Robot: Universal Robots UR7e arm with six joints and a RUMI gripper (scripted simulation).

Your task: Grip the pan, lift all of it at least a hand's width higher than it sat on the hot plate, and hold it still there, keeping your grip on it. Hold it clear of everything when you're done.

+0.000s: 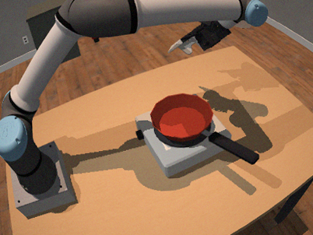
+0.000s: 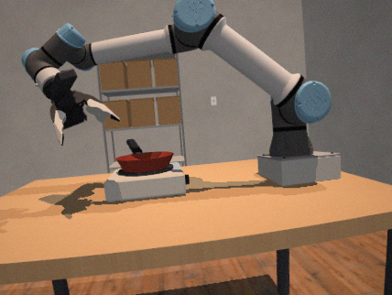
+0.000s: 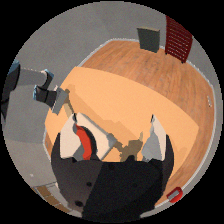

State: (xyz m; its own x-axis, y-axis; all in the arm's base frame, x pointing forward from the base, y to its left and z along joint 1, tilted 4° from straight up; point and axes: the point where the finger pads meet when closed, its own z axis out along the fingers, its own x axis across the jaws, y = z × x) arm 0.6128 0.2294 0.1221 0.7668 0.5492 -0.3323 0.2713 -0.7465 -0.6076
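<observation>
A red pan [image 1: 181, 116] with a black handle [image 1: 234, 147] sits on a white hot plate [image 1: 182, 143] in the middle of the table. The handle points toward the table's front right. In the exterior view the pan [image 2: 144, 161] rests on the hot plate [image 2: 146, 184]. My gripper [image 1: 181, 46] is open and empty, high above the table's far side, well apart from the pan. It hangs up at the left in the exterior view [image 2: 82, 120]. In the wrist view the open fingers frame the table, and the pan [image 3: 86, 145] shows partly behind the left finger.
The arm's base [image 1: 41, 184] stands on the table's left end. A shelf with cardboard boxes [image 2: 139, 98] stands behind the table. A dark cabinet [image 1: 50, 33] is on the floor beyond the table.
</observation>
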